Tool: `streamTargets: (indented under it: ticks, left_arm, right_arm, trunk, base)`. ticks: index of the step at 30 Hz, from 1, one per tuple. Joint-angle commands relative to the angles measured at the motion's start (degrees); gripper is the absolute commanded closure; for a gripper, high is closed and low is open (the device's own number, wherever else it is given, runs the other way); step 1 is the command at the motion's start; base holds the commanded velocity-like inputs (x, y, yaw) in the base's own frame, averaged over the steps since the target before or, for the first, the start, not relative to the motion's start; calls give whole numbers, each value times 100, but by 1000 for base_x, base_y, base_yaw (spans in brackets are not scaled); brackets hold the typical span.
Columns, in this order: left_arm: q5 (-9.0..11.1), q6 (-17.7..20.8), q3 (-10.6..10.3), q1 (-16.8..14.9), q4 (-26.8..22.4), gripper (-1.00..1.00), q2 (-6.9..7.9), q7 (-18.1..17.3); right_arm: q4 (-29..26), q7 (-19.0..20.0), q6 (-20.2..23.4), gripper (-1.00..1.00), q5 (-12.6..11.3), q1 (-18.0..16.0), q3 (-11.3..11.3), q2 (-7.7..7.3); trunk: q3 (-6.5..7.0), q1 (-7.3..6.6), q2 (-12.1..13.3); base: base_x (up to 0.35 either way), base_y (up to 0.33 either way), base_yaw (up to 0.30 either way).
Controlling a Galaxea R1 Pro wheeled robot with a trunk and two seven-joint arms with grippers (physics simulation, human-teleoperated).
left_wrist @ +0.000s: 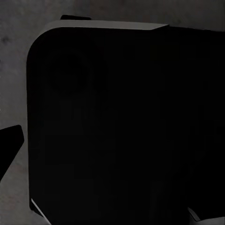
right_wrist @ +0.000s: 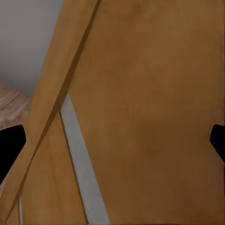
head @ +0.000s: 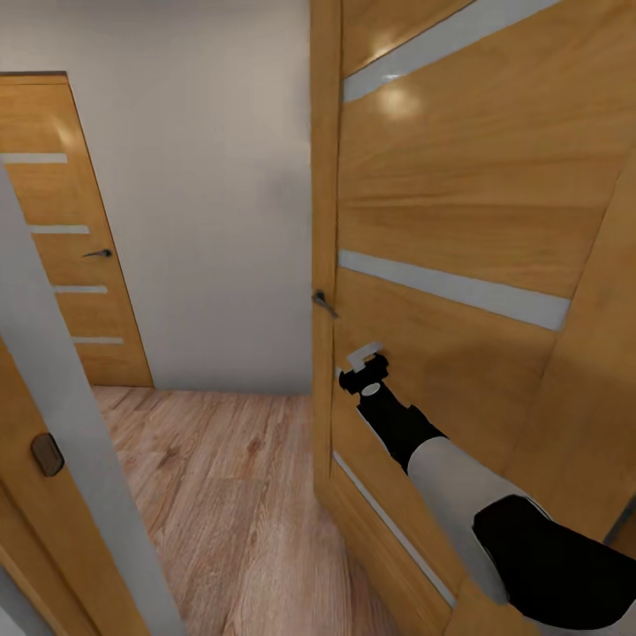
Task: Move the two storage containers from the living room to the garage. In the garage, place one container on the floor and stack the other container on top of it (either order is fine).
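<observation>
Robot is in transit, parked in a hallway with a wood plank floor [head: 230,495]; neither storage container can be seen, so I can't place them from here.

Right gripper [head: 364,371] is extended forward, pressed up close to an orange door [head: 459,221] with pale horizontal strips. Door handle [head: 324,304] sits just above and to the inside of the gripper, near but apart. In the right wrist view, the door panel [right_wrist: 150,122] is right ahead with a pale strip [right_wrist: 77,154] running diagonally, and the dark fingertips [right_wrist: 9,150] stand at opposite edges of frame, so the fingers are spread wide with nothing between them.

Left gripper: the wrist view is mostly a dark rounded body [left_wrist: 122,122] over a grey mottled surface [left_wrist: 14,70]. One dark tip shows at the edge; can't tell the finger state.

A second orange door [head: 66,238] stands closed at the far end, on the left-arm side, well apart from both arms.

Key relation, my read: the door leaf lies directly ahead of the right gripper, edge and handle toward the robot's midline. The right arm is the nearer one, so it is the one to push or swing the leaf. Risk: gripper sliding off the smooth panel, or the base clipping the frame [head: 53,415] on the left.
</observation>
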Motion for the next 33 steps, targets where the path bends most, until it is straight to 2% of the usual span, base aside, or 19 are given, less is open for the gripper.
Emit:
streamTargets:
  ticks: [1, 3, 8, 9, 11, 33]
  left_arm:
    - [52, -12, 6, 0, -4, -100, 0, -3]
    - [52, -12, 9, 0, -5, -100, -4, -3]
    - [52, -12, 6, 0, -3, -100, -2, -3]
    - [57, -12, 4, 1, -5, -100, 0, -3]
    - [59, -12, 3, 0, -4, -100, 1, -3]
    - [60, -12, 3, -1, -6, -100, 0, -3]
  right_arm:
    - [2, -146, 70, -100, 120, -17, -71, -126]
    - [-1, -145, 67, -100, 121, -33, -150, -208]
    - [-77, -141, 55, -100, 121, -35, -160, -161]
    - [-91, -133, 59, -100, 114, -35, -160, -72]
    - [-87, -118, 73, -100, 111, -36, -161, 14]
    - [-33, -67, 148, -100, 100, -27, -148, 14]
  trunk:
    - [-6, 0, -3]
    - [-6, 0, -3]
    - [-6, 0, -3]
    - [-6, 0, -3]
    - [-6, 0, -3]
    - [-6, 0, -3]
  base:
    - [4, -2, 0]
    - [1, -1, 0]
    - [0, 0, 0]
    - [0, 0, 0]
    - [0, 0, 0]
    - [0, 0, 0]
